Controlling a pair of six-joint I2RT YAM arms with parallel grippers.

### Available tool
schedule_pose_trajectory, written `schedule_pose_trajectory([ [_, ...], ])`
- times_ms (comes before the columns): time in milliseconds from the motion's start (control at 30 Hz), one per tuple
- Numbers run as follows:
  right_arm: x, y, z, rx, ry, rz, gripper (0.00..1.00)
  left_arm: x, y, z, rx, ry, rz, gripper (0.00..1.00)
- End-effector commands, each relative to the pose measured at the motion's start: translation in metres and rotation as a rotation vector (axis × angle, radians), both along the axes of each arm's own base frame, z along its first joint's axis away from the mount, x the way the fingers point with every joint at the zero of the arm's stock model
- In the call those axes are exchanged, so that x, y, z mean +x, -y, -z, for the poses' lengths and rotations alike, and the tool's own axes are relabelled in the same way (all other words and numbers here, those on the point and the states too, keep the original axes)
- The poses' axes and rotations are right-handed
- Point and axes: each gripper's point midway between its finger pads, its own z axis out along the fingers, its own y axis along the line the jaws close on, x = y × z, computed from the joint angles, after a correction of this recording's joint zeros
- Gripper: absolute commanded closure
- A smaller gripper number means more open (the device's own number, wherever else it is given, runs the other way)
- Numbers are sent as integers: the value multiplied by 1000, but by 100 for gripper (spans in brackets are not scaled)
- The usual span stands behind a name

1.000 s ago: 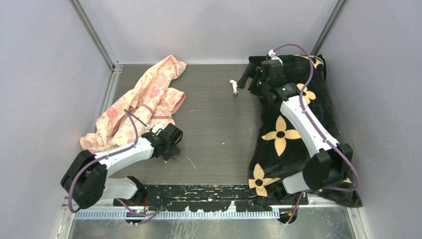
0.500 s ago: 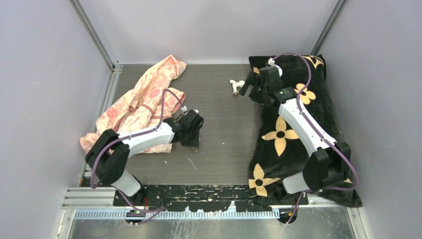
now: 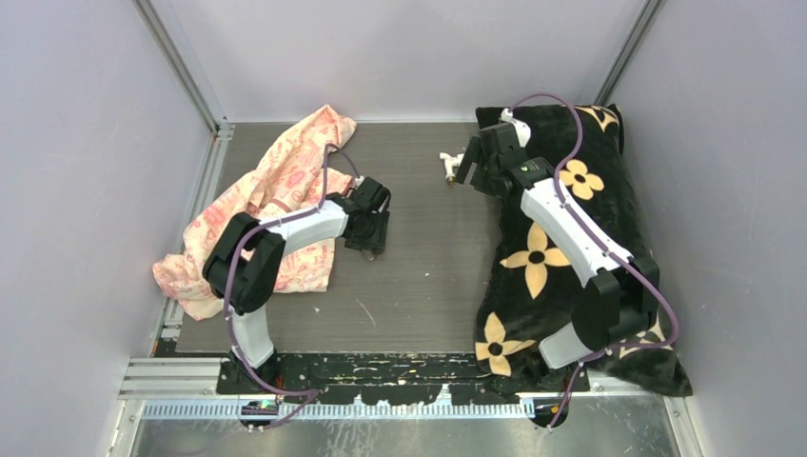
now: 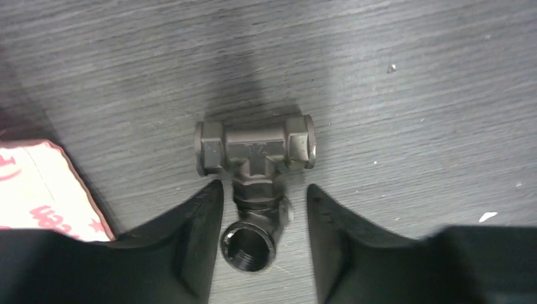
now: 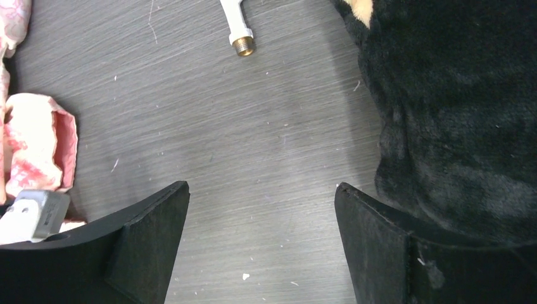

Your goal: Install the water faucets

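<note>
The white T-shaped tap (image 3: 449,166) lies on the grey table at the back centre. The right wrist view shows only its stem and brass tip (image 5: 239,33), at the top edge. My right gripper (image 3: 469,168) is open and empty just right of the tap, raised above the table (image 5: 261,187). The dark grey metal fitting (image 4: 253,158) lies on the table, its threaded end between the fingers of my left gripper (image 4: 264,190). The jaws stand apart, with a gap showing on the right side. In the top view the left gripper (image 3: 367,238) is left of centre.
A pink patterned cloth (image 3: 276,195) lies along the left side, beside the left arm; its edge shows in the left wrist view (image 4: 38,196). A black flowered blanket (image 3: 557,252) covers the right side under the right arm. Grey walls enclose the table.
My left arm has swung from the near left up and to the right toward the table's middle. My right gripper has come down a little.
</note>
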Motion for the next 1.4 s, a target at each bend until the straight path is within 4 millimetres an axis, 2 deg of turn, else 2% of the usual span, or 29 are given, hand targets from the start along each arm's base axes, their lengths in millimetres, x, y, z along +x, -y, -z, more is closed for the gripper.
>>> schedule_pose_trajectory([
  [0,22,1,-14,-4,62,73,13,10,4,-30,-22,54,26,38],
  [67,31,-6,-14,19,75,59,14,11,1,-53,-32,92,32,28],
  [100,35,-9,-11,18,64,54,15,11,-1,-67,-37,109,33,26],
  [300,66,-34,17,29,-24,-9,19,3,-18,-160,-122,276,34,25],
  [433,88,-45,29,32,-42,-20,27,-10,-44,-187,-138,307,-26,25],
  [533,99,-56,41,46,-66,-68,34,-21,-61,-194,-165,317,-79,22],
  [633,105,-66,51,53,-79,-125,35,-29,-73,-178,-170,312,-135,17],
  [767,111,-63,68,5,-122,-140,30,-42,-75,-160,-201,252,-168,15],
  [900,114,-60,78,-21,-125,-136,29,-46,-92,-166,-167,269,-226,14],
  [1133,125,-50,99,-57,-156,-115,29,-48,-85,-169,-237,263,-226,13],
  [1367,149,-38,113,-119,-168,-122,29,-53,-86,-173,-255,280,-223,13],
])
